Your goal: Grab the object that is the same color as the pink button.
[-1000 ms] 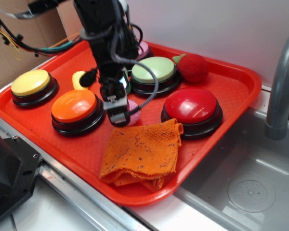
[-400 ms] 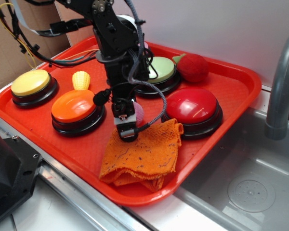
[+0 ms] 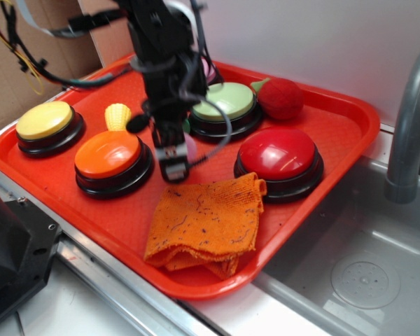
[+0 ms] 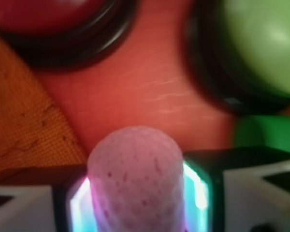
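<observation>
Hand: the black robot hand [image 3: 172, 155] hangs over the middle of the red plastic tray [image 3: 336, 122], its two fingers closing on the small pink dimpled ball [image 4: 134, 180] between them; in the wrist view the ball sits between the pads, which glow with coloured light.
Ball: inside the closing hand, seen as a pink sliver at its right side in the exterior view [image 3: 191, 149]; whether it touches the tray cannot be told.
Pink button: the pale pink domed push button [image 3: 208, 68] sits behind the arm, mostly hidden.
Orange cloth: the crumpled orange woven cloth [image 3: 206, 224] lies just in front of the hand.
Orange button: the round orange-topped button on a black base [image 3: 108, 155] sits just beside the hand, on its left in the exterior view.
Green button: the pale green-topped button [image 3: 224, 101] stands just behind the hand.
Red button: the red-topped button [image 3: 278, 154] is near, on the other side.
Red toy: the red strawberry-like toy [image 3: 280, 98] lies well behind.
</observation>
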Available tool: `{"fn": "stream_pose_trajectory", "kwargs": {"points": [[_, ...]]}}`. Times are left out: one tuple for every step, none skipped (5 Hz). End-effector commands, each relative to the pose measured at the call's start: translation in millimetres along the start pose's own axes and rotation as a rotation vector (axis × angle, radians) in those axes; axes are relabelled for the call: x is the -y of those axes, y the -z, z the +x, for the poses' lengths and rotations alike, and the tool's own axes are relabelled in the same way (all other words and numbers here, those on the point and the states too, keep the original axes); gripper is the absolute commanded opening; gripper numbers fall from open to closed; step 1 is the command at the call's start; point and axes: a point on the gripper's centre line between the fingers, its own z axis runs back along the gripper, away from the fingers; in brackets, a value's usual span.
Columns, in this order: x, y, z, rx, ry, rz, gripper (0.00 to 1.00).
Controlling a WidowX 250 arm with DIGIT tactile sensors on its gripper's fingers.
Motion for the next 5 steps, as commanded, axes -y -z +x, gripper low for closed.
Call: {"fn": "stream_pose_trajectory", "kwargs": {"points": [[-18.7, -89.3, -2.6, -0.007, -0.233, 0.061, 0.00], [-33.0, -130.8, -27.9, -0.018, -0.391, 0.095, 0.00], [-42.5, -154.2, -45.4, 0.000, -0.517, 0.125, 0.00], [-53.8, -159.3, -53.6, 0.010, -0.583, 0.152, 0.00], [-57.2, -154.9, -49.8, -0.015, -0.590, 0.189, 0.00]]}}
